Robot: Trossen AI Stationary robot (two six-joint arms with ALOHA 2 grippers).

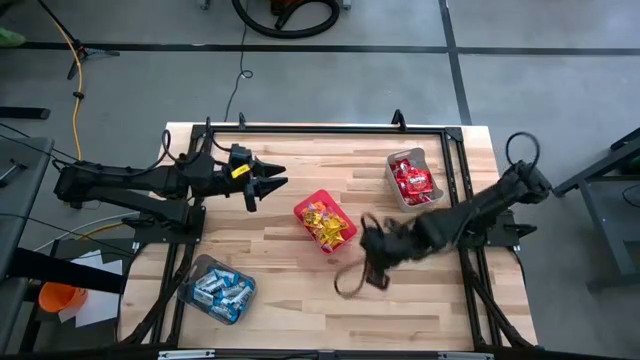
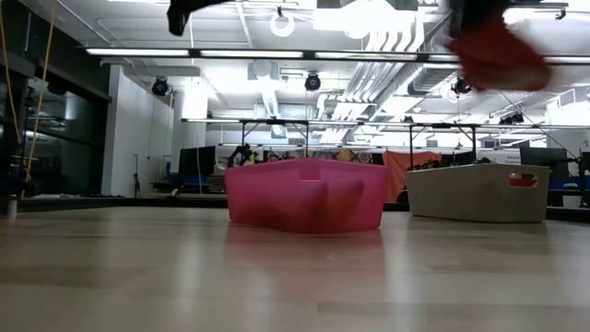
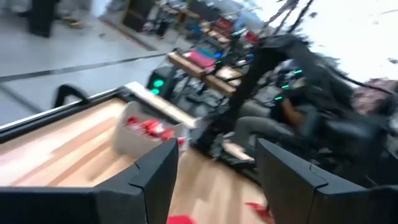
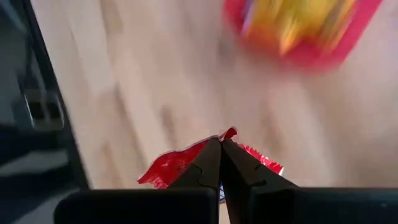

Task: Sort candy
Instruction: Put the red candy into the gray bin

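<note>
My right gripper (image 1: 362, 265) hangs above the table's near middle, shut on a shiny red candy packet (image 4: 166, 168). In the low view the packet shows as a red blur (image 2: 498, 51) high above the table. The red bin (image 1: 325, 222) holds yellow candy, the grey tub (image 1: 412, 180) holds red candy, and the clear tub (image 1: 217, 290) holds blue-and-white candy. My left gripper (image 1: 275, 178) waits open at the far left, pointing level toward the table's right, with nothing between its fingers (image 3: 155, 174). My right gripper pinches the red packet between its two fingers, which meet on the packet's upper part (image 4: 231, 135). The fingers slant down from above. The packet sticks out on both sides of the fingers and is lifted clear of the table.
The red bin (image 2: 304, 194) stands at the table's middle, and the grey tub (image 2: 475, 192) at the far right. A black frame (image 1: 320, 130) runs along the table's edges. Bare wood lies between the bins.
</note>
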